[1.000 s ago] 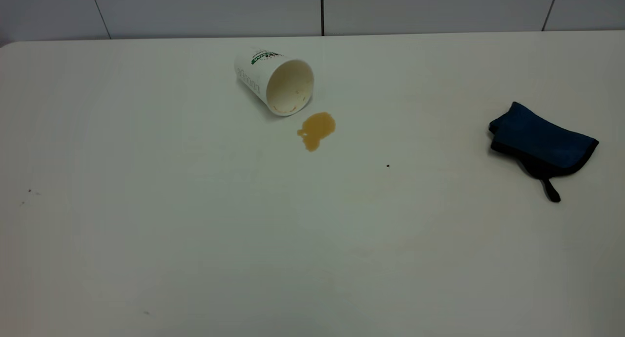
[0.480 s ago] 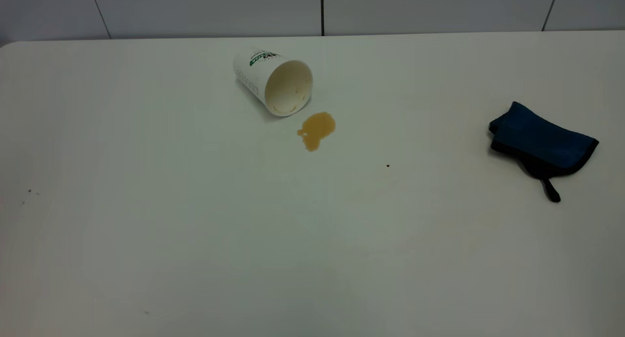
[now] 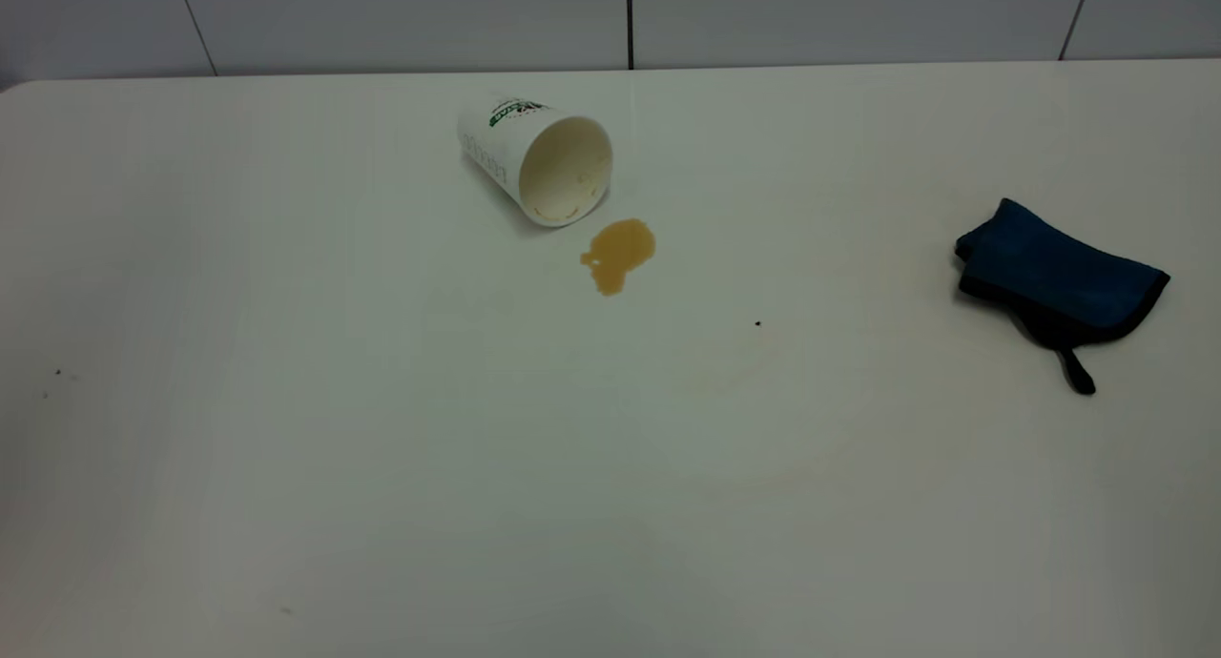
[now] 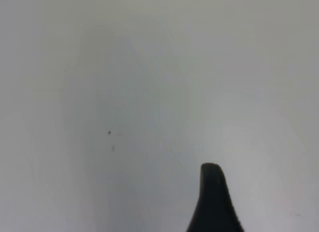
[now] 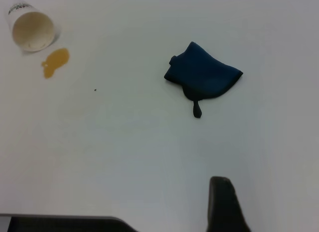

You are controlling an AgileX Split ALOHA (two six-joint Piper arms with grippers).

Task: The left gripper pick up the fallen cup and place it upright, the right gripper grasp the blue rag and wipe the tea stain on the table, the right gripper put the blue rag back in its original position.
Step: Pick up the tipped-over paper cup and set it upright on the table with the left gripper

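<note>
The white paper cup [image 3: 537,157] lies on its side at the back middle of the table [image 3: 382,448], its cream mouth turned to the front right. The amber tea stain [image 3: 618,253] sits just in front of the mouth. The blue rag [image 3: 1054,277] lies folded at the right, loop tab toward the front. In the right wrist view the cup [image 5: 31,28], the stain [image 5: 55,62] and the rag [image 5: 202,76] show far off. Only a black tip of the right gripper [image 5: 223,202] shows there. The left gripper [image 4: 213,197] shows a black tip over bare table. Neither arm shows in the exterior view.
A tiny black speck [image 3: 757,323] lies right of the stain, with more specks at the left [image 3: 57,373]. A grey tiled wall [image 3: 630,19] runs behind the table's back edge. A dark edge [image 5: 60,224] shows in the right wrist view.
</note>
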